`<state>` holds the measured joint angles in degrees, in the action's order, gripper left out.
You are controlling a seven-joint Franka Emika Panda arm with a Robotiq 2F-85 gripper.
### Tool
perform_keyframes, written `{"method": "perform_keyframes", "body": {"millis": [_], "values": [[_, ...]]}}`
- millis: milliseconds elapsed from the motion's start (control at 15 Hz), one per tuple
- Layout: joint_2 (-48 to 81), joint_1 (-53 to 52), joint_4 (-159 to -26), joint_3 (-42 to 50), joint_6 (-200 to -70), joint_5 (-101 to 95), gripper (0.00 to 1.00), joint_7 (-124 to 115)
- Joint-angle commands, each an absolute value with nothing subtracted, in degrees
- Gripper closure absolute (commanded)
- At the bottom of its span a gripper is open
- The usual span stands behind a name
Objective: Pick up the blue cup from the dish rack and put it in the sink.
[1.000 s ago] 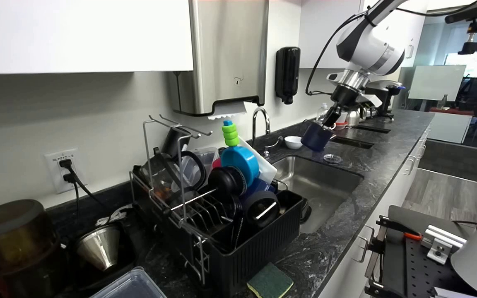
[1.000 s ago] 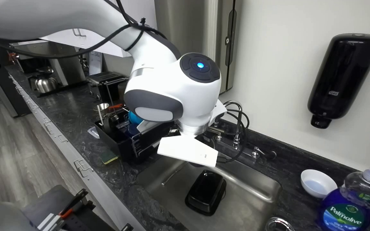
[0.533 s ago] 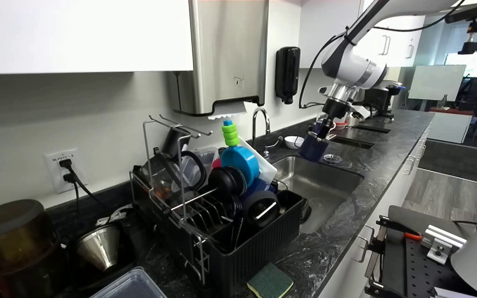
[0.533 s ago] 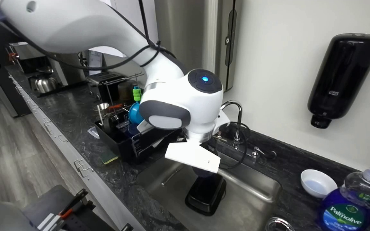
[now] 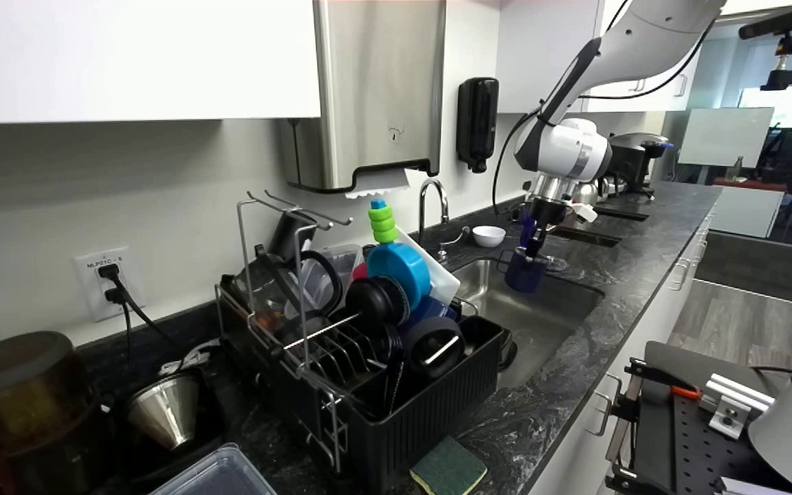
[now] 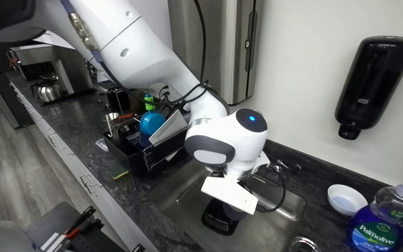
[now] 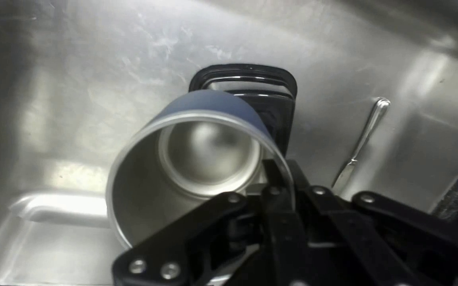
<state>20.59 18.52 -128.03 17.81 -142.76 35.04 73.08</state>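
The dark blue cup (image 5: 524, 275) with a bare metal inside hangs from my gripper (image 5: 535, 246) over the sink (image 5: 564, 326). In the wrist view my gripper (image 7: 285, 169) is shut on the wall of the cup (image 7: 209, 101), one finger inside the rim and one outside. The cup's mouth faces the wrist camera and nothing shows in it. In an exterior view the cup (image 6: 234, 212) is mostly hidden behind a white plate on the wrist. It is above or beside a black dish; the gap to the sink floor cannot be told. The dish rack (image 5: 430, 405) stands beside the sink.
A black dish (image 6: 219, 220) lies in the sink, under the cup in the wrist view (image 7: 245, 73). A knife (image 7: 366, 133) also lies there. The faucet (image 5: 434, 196), a white bowl (image 5: 489, 236) and a soap bottle (image 6: 380, 224) stand around the sink.
My gripper has lowered the cup toward the sink and turned it more upright. The arm has swung away from the dish rack side. The grip on the cup is unchanged.
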Motion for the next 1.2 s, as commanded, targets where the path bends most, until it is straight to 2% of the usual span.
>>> {"method": "perform_keyframes", "body": {"millis": [0, 600, 1133], "values": [[25.28, 23.15, -122.65, 14.3, -143.11, 33.12, 0.98, 70.05], [33.97, 25.75, -115.66, 10.89, -144.63, 23.19, 0.98, 60.15], [36.39, 26.25, -115.04, 9.72, -148.22, 14.25, 0.98, 53.13]]}}
